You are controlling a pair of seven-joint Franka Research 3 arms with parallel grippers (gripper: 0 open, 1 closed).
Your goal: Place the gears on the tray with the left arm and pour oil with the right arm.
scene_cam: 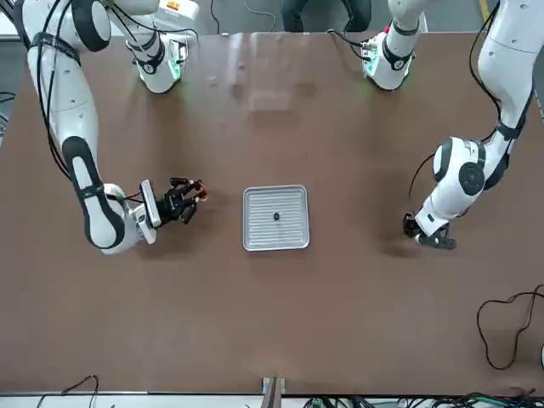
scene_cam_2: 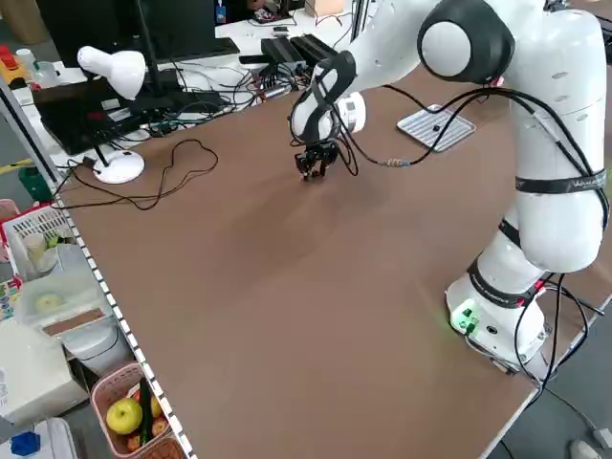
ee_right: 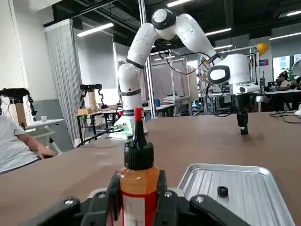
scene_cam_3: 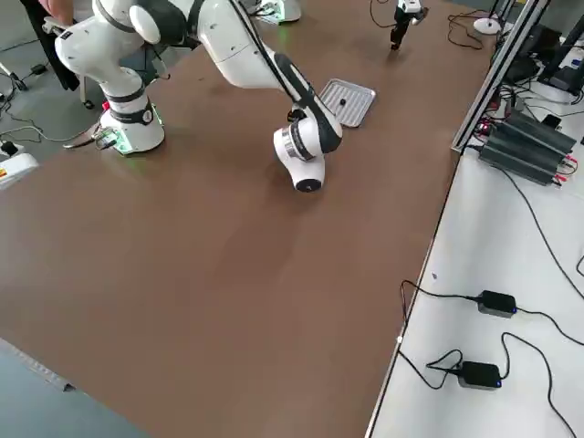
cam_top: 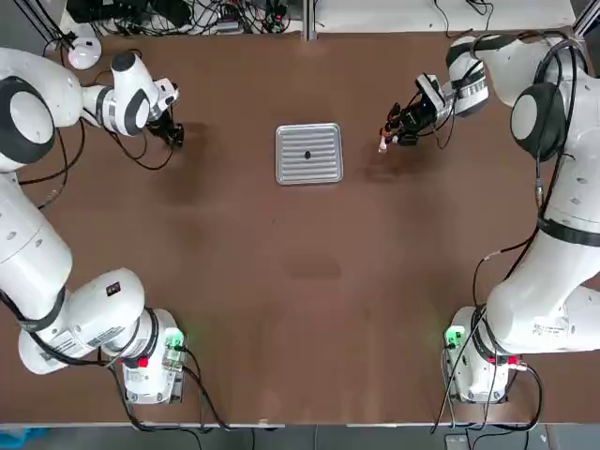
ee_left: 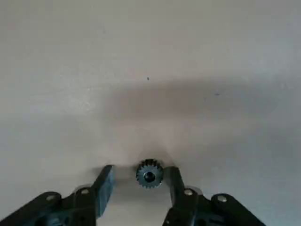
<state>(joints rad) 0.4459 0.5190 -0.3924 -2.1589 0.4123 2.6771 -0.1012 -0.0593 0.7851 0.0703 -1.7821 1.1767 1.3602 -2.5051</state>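
1. The left gripper [ee_left: 141,181] is down at the brown table [cam_top: 300,300] on the robot's left, well apart from the tray [cam_top: 308,153]. Its fingers [ee_left: 104,181] are spread on either side of a small toothed gear [ee_left: 149,173] lying flat on the table, with a gap only on the left side.
2. The second gear [cam_top: 307,156] lies inside the tray, near its middle, on the ribbed grooves.
3. The right gripper [ee_right: 136,188] is low over the table just beside the tray on the robot's right. It is clamped on the oil bottle [ee_right: 137,183], which stands upright with its dark cap and red tip above the fingers.
4. Nothing lies on the table between either gripper and the tray.
5. Around the table are a white desk lamp [scene_cam_2: 117,72], loose cables [scene_cam_2: 167,177] on the table's far left part, a basket of fruit [scene_cam_2: 127,421] on the floor, and power bricks [scene_cam_3: 497,304] on a white bench.
6. A seated person's arm [ee_right: 28,146] shows in the right wrist view.
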